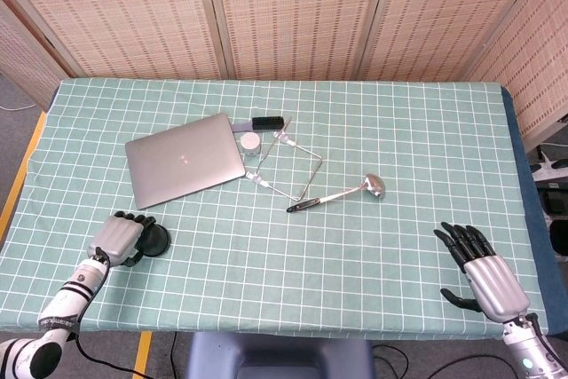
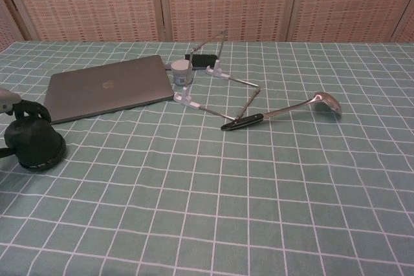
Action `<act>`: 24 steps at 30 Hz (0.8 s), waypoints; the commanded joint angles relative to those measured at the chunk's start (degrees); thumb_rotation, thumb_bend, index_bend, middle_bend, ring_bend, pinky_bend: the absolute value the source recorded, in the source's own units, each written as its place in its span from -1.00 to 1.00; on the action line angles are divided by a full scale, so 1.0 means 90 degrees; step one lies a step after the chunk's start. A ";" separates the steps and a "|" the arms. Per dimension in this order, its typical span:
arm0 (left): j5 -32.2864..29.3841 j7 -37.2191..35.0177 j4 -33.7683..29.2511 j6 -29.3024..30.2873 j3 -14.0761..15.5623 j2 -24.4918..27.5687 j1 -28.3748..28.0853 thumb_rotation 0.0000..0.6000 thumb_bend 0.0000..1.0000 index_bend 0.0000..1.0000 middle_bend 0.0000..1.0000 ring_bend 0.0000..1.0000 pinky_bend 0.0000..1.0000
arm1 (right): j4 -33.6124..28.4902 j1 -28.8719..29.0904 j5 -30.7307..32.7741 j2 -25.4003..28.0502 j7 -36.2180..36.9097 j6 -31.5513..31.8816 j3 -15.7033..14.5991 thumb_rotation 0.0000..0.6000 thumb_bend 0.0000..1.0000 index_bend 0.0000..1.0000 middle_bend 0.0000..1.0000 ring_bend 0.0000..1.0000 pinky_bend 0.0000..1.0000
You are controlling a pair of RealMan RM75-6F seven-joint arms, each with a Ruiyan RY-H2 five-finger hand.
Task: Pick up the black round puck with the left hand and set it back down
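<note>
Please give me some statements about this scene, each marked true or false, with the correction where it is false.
1. The black round puck sits near the left edge of the green checked tablecloth. True.
2. The robot's left hand is at the puck, fingers on it. True.
3. The closed grey laptop lies on top of the puck. False: it lies apart, further back on the cloth.
4. The robot's right hand holds the silver ladle with a black handle. False: that hand is empty with fingers spread, and the ladle lies on the cloth.
</note>
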 commanded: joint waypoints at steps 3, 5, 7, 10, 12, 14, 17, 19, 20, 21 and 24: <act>0.0116 0.0033 -0.0087 0.0155 -0.0072 0.0118 0.0059 1.00 -0.27 -0.02 0.01 -0.49 -0.51 | -0.0008 -0.0006 -0.0025 0.0011 0.0016 0.0013 -0.0012 1.00 -0.76 -1.00 -1.00 -1.00 -1.00; 0.0216 -0.0072 -0.0221 0.0361 -0.0172 0.0243 0.0139 1.00 -0.27 -0.02 0.02 -0.49 -0.51 | -0.0008 -0.0004 -0.0022 0.0008 0.0036 0.0010 -0.0011 1.00 -0.77 -1.00 -1.00 -1.00 -1.00; 0.0178 -0.0416 -0.0432 0.0300 -0.0274 0.0458 0.0201 1.00 -0.27 -0.01 0.02 -0.49 -0.51 | -0.0004 0.0005 -0.0009 0.0001 0.0025 -0.0009 -0.0006 1.00 -0.77 -1.00 -1.00 -1.00 -1.00; 0.0144 -0.0652 -0.0544 0.0135 -0.0314 0.0665 0.0218 1.00 -0.26 -0.01 0.03 -0.49 -0.51 | -0.0001 0.0015 -0.0008 -0.0011 0.0006 -0.0041 -0.0012 1.00 -0.77 -1.00 -1.00 -1.00 -1.00; 0.0157 -0.0677 -0.0550 0.0108 -0.0317 0.0700 0.0221 1.00 -0.26 -0.01 0.03 -0.49 -0.51 | -0.0001 0.0017 -0.0009 -0.0013 0.0000 -0.0047 -0.0014 1.00 -0.76 -1.00 -1.00 -1.00 -1.00; 0.0222 -0.0662 -0.0512 0.0148 -0.0312 0.0761 0.0255 1.00 -0.26 -0.01 0.03 -0.49 -0.51 | -0.0004 0.0021 -0.0025 -0.0017 -0.0022 -0.0064 -0.0027 1.00 -0.76 -1.00 -1.00 -1.00 -1.00; 0.0230 -0.0476 -0.0197 0.0372 -0.0234 0.0764 0.0432 1.00 -0.26 -0.02 0.02 -0.49 -0.52 | -0.0027 -0.0005 -0.0058 0.0006 0.0008 0.0016 -0.0028 1.00 -0.77 -1.00 -1.00 -1.00 -1.00; -0.0245 -0.0361 0.0345 0.0176 -0.0212 0.0601 0.0469 1.00 -0.26 -0.02 0.01 -0.49 -0.54 | -0.0032 -0.0012 -0.0071 0.0018 0.0058 0.0035 -0.0035 1.00 -0.77 -1.00 -1.00 -1.00 -1.00; -0.0375 -0.0394 0.0475 0.0087 -0.0240 0.0542 0.0472 1.00 -0.26 -0.03 0.00 -0.49 -0.54 | -0.0035 -0.0008 -0.0087 0.0022 0.0070 0.0032 -0.0043 1.00 -0.77 -1.00 -1.00 -1.00 -1.00; -0.0513 -0.0472 0.0596 -0.0039 -0.0278 0.0489 0.0476 1.00 -0.26 -0.04 -0.02 -0.50 -0.54 | -0.0039 -0.0006 -0.0112 0.0032 0.0087 0.0036 -0.0053 1.00 -0.77 -1.00 -1.00 -1.00 -1.00; -0.0574 -0.0530 0.0804 -0.0212 -0.0287 0.0414 0.0489 1.00 -0.27 -0.10 -0.10 -0.54 -0.57 | -0.0048 -0.0021 -0.0144 0.0060 0.0142 0.0092 -0.0057 1.00 -0.76 -1.00 -1.00 -1.00 -1.00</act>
